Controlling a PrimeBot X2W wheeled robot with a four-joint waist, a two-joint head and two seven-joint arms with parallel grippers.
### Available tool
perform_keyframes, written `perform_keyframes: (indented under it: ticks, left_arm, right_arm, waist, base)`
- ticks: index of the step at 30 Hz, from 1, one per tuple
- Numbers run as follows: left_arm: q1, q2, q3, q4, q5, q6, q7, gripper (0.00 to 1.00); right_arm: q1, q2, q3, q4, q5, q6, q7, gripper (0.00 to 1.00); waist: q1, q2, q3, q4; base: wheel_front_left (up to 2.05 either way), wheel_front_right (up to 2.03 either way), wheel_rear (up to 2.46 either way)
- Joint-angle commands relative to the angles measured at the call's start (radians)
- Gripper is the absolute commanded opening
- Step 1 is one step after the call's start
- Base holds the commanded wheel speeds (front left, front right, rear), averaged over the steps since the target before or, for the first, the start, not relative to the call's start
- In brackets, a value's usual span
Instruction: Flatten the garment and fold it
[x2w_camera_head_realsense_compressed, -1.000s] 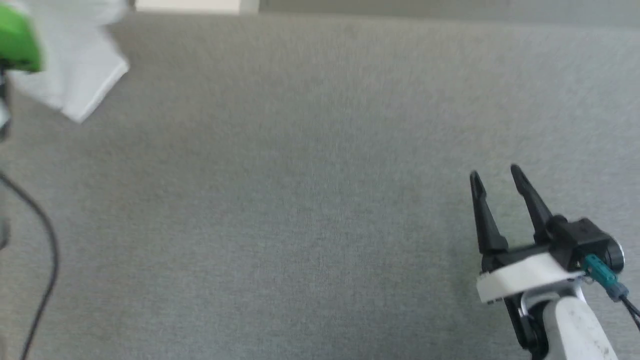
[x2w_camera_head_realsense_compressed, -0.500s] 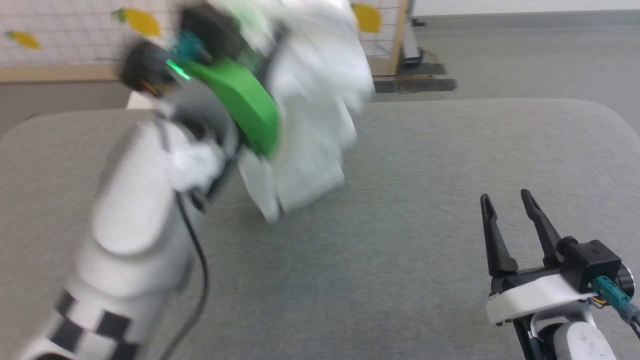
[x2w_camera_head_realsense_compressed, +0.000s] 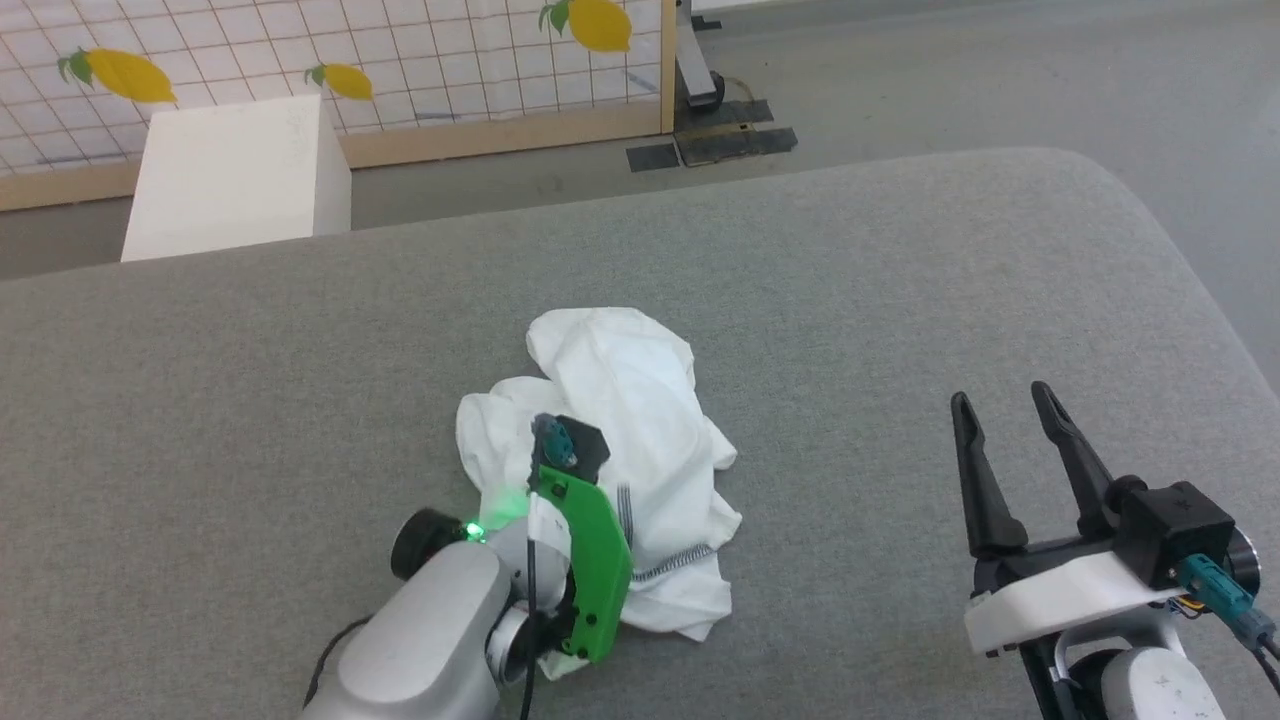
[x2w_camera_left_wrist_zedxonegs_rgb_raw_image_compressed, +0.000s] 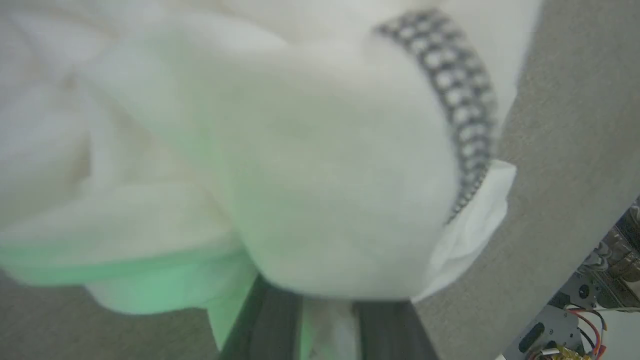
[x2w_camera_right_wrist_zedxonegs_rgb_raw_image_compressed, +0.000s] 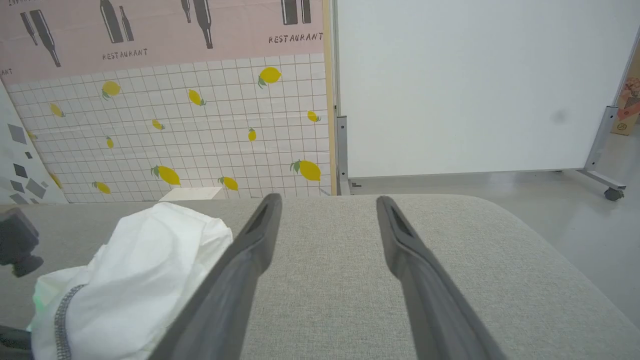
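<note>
The garment (x2w_camera_head_realsense_compressed: 620, 400) lies crumpled on the counter (x2w_camera_head_realsense_compressed: 900, 280), neither flattened nor folded. Jaws of the left gripper (x2w_camera_left_wrist_zedxonegs_rgb_raw_image_compressed: 327, 320) clamp it; those of the right gripper (x2w_camera_head_realsense_compressed: 1000, 395) stand apart.

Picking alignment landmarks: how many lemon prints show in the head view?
3 lemon prints, all on the gridded panel: one far left, one above the white box at, one at the top edge by the wooden post. The box or the frame's edge may hide more.
</note>
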Motion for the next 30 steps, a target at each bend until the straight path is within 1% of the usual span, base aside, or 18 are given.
perform_keyframes:
  ticks: [1,2,4,6,9,13,17,21,23,26,28,30]
  left_arm:
    - [0.025,0.003,-0.011,0.015,-0.004,0.006,0.024,0.91]
    - [0.03,0.005,-0.015,0.016,-0.004,0.005,0.029,1.0]
    - [0.038,0.006,-0.001,-0.003,-0.009,0.014,-0.003,1.0]
    - [0.041,0.01,0.027,-0.04,-0.005,0.026,-0.084,1.0]
    - [0.05,0.019,0.084,-0.117,0.015,0.06,-0.257,1.0]
    - [0.077,0.042,0.147,-0.21,0.066,0.118,-0.473,1.0]
    - [0.139,0.068,0.197,-0.275,0.107,0.175,-0.648,1.0]
    - [0.225,0.075,0.262,-0.311,0.116,0.229,-0.813,1.0]
    - [0.264,0.074,0.294,-0.327,0.119,0.245,-0.852,1.0]
    - [0.309,0.069,0.335,-0.356,0.136,0.25,-0.87,1.0]
    - [0.329,0.058,0.375,-0.4,0.163,0.249,-0.872,1.0]
    - [0.351,0.043,0.416,-0.438,0.193,0.24,-0.872,1.0]
  right_arm:
    - [0.002,0.001,0.007,-0.003,0.0,-0.002,0.002,1.0]
    - [0.001,0.001,0.01,-0.003,-0.001,-0.002,0.002,1.0]
    - [0.0,0.001,0.014,-0.002,-0.002,-0.002,0.003,1.0]
    - [0.001,0.001,0.018,-0.002,-0.004,-0.002,0.005,1.0]
    - [0.004,0.001,0.023,-0.006,-0.005,-0.002,0.007,1.0]
    - [0.008,0.001,0.027,-0.012,-0.012,-0.002,0.012,1.0]
    - [0.009,0.001,0.041,-0.021,-0.025,-0.002,0.02,1.0]
    - [-0.011,0.001,0.081,-0.037,-0.052,-0.002,0.034,1.0]
    - [-0.029,0.001,0.116,-0.044,-0.067,-0.002,0.05,1.0]
    - [-0.061,-0.007,0.185,-0.042,-0.084,-0.002,0.102,1.0]
    - [-0.085,-0.028,0.246,-0.025,-0.087,-0.002,0.178,1.0]
    - [-0.109,-0.048,0.293,0.002,-0.084,-0.002,0.282,1.0]
  waist:
    - [0.0001,-0.0001,0.005,-0.001]
    - [0.0001,-0.0001,0.005,0.003]
    - [0.0001,-0.0001,0.002,0.015]
    - [0.0001,-0.0001,-0.002,0.027]
    - [0.0001,-0.0001,-0.007,0.047]
    - [0.0001,-0.0001,-0.016,0.079]
    - [0.0001,-0.0001,-0.025,0.111]
    - [0.0001,-0.0001,-0.023,0.145]
    - [0.0001,-0.0001,-0.019,0.165]
    - [0.0001,-0.0001,-0.007,0.196]
    - [0.0001,-0.0001,0.004,0.218]
    - [0.0001,-0.0001,0.014,0.236]
  base:
    - [0.0,0.0,0.0]
    - [0.0,0.0,0.0]
    - [0.0,0.0,0.0]
    - [0.0,0.0,0.0]
    - [0.0,0.0,0.0]
    - [0.0,0.0,0.0]
    - [0.0,0.0,0.0]
    - [0.0,0.0,0.0]
    - [0.0,0.0,0.0]
    - [0.0,0.0,0.0]
    - [0.0,0.0,0.0]
    - [0.0,0.0,0.0]
